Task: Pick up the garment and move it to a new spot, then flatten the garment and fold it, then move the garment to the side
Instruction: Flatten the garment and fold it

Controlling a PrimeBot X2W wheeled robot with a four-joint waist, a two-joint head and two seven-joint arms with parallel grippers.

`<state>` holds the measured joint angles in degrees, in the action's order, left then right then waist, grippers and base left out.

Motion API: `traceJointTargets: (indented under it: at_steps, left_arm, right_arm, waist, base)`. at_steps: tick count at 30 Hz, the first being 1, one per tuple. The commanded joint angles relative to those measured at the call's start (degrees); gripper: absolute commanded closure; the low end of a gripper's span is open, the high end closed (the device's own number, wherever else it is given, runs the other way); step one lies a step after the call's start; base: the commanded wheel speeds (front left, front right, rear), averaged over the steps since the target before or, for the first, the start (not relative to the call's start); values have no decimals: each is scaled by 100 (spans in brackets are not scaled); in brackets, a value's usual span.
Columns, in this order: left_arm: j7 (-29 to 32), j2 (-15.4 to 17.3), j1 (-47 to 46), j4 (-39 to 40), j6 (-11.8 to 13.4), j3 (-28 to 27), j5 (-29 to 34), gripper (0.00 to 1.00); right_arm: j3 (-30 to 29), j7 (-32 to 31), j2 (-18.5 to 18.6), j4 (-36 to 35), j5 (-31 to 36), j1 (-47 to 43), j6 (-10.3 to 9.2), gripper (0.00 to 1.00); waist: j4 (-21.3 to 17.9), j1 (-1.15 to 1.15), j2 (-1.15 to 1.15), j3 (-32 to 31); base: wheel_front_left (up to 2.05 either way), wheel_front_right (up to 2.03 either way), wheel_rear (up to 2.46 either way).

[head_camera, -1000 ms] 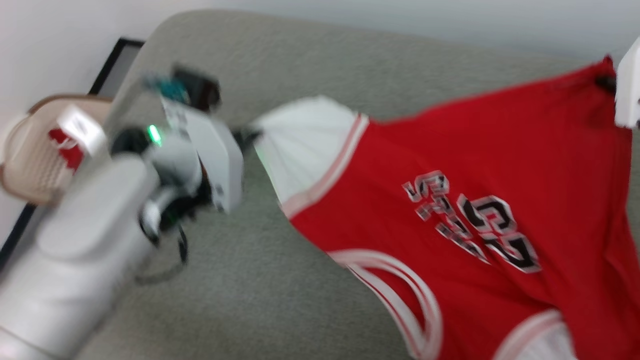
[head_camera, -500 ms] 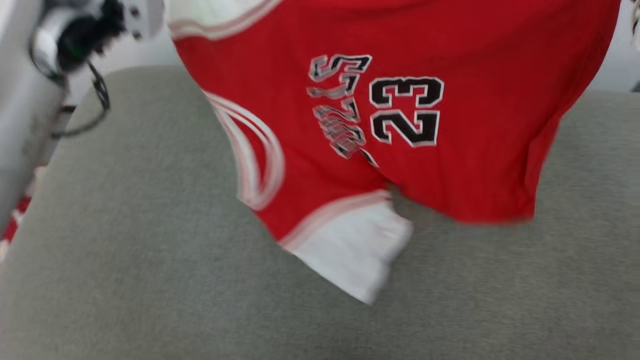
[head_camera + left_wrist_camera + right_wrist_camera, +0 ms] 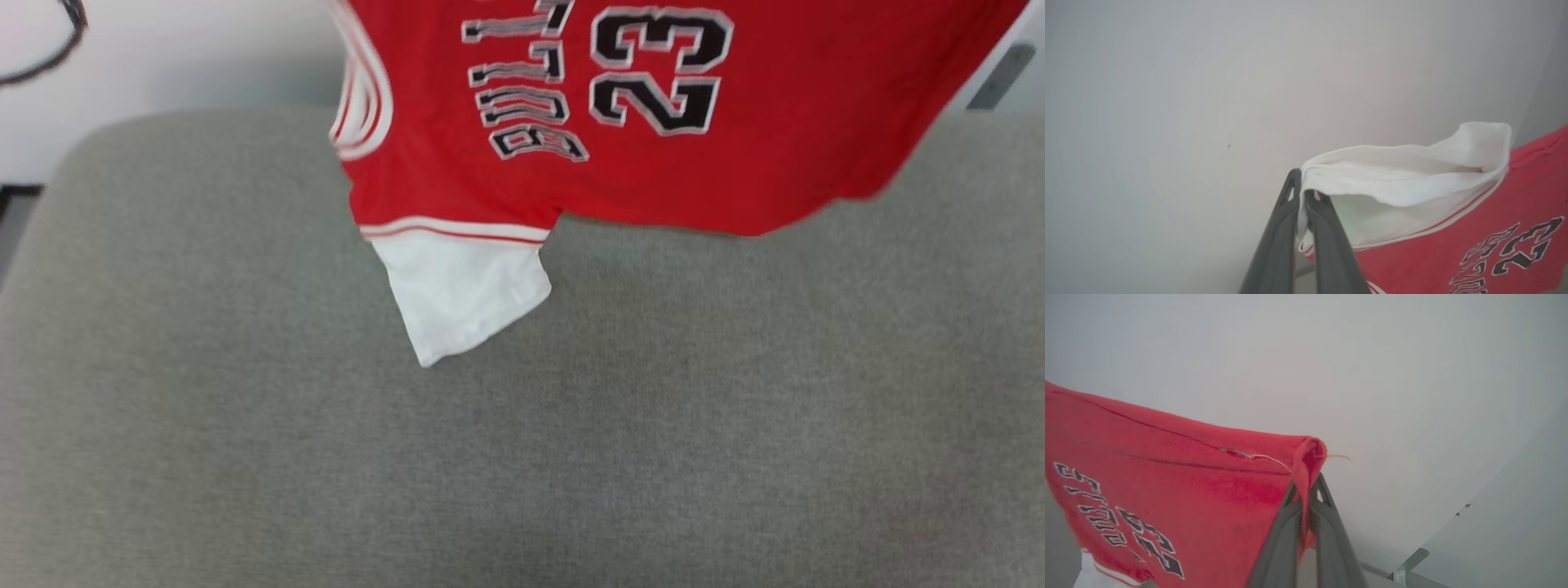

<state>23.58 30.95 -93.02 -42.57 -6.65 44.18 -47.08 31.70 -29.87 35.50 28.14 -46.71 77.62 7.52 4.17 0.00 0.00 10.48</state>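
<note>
The garment [image 3: 653, 163] is hanging across the top of the head view, above the grey cushioned surface [image 3: 522, 457]. Its lettered face is turned to the camera, with the black 23 [image 3: 661, 69] and the lettering lying sideways near the top centre. A white panel [image 3: 461, 286] is dangling from its lower left edge, its corner pointing down toward the centre-left of the frame. Whether that corner is touching the surface cannot be told.

In the left wrist view, the left gripper [image 3: 1302, 192] is rising from the bottom centre. Its 2 fingers are pressed together on a white edge of the garment, which is spreading away to the right of the frame.

In the right wrist view, the right gripper [image 3: 1305, 486] is pinching a red corner at the centre, and the cloth is draping toward the lower left. A pale wall [image 3: 1412, 375] is filling the background.
</note>
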Motion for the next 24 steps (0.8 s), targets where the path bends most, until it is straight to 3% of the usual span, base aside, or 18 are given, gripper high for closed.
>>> traceJointTargets:
  at_steps: [1,3,7,15,18,24]
  left_arm:
    - [-74,-59,-141,-79,-21,14,50,100]
    - [-269,-96,-387,-222,-27,14,157,100]
    - [-862,-338,-918,-564,208,4,458,100]
    - [-3128,-753,-2190,-1015,660,-248,1000,100]
    - [-3689,-813,-2339,-1063,580,-426,950,100]
    - [-3870,-724,-1677,-976,166,-460,871,100]
  right_arm:
    - [-90,64,-89,140,97,169,-6,100]
    - [-180,230,-207,400,344,435,-6,100]
    - [-382,1014,-557,1077,1195,1111,-6,100]
    - [-1222,3718,-1298,2312,3309,2371,-6,100]
    - [-1334,4142,-1447,2605,3773,2501,-6,100]
    - [-1129,4344,-1593,3077,3840,2072,-6,100]
  waist:
    - [-44,0,0,591]
    - [-76,0,0,964]
    - [-151,0,0,1817]
    - [-33,0,0,2905]
    - [97,0,0,3052]
    - [287,0,0,2966]
  base:
    - [0,0,0]
    - [0,0,0]
    - [0,0,0]
    - [0,0,0]
    - [0,0,0]
    - [0,0,0]
